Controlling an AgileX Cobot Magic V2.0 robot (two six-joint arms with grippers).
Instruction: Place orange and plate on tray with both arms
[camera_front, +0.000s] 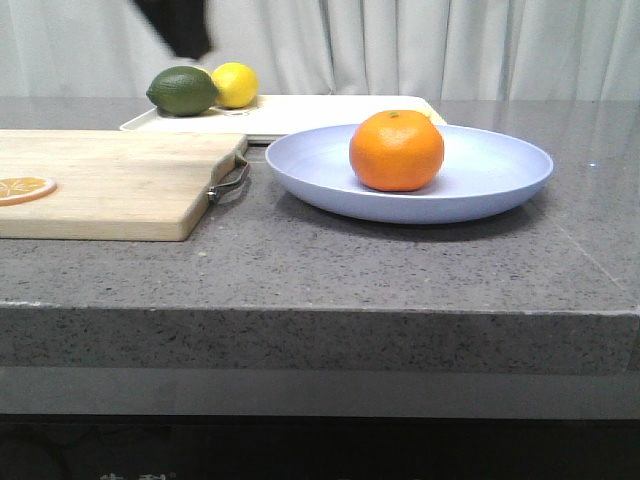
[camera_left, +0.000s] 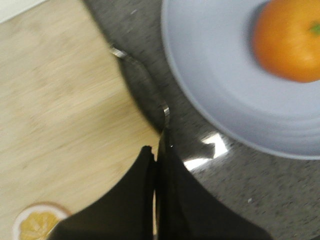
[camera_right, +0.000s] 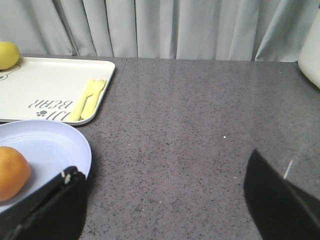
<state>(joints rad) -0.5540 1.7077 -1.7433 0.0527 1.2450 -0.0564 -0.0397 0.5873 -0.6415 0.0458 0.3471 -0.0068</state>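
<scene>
The orange (camera_front: 396, 150) sits on the pale blue plate (camera_front: 490, 175), which rests on the grey counter just in front of the cream-white tray (camera_front: 330, 110). My left gripper (camera_left: 157, 145) is shut and empty, hovering over the cutting board's edge beside the plate (camera_left: 220, 95); the orange (camera_left: 290, 42) lies beyond it. A black part of an arm (camera_front: 180, 25) shows at the top left of the front view. My right gripper (camera_right: 162, 165) is wide open and empty over bare counter, one finger close to the plate's rim (camera_right: 75, 145). The orange (camera_right: 11, 172) and the tray (camera_right: 50, 85) also show there.
A wooden cutting board (camera_front: 110, 180) with a metal handle (camera_front: 232, 180) and a dried orange slice (camera_front: 22, 187) lies at the left. A lime (camera_front: 182, 90) and a lemon (camera_front: 236, 84) sit on the tray's far left. Yellow cutlery (camera_right: 89, 99) lies on the tray. Curtains hang behind.
</scene>
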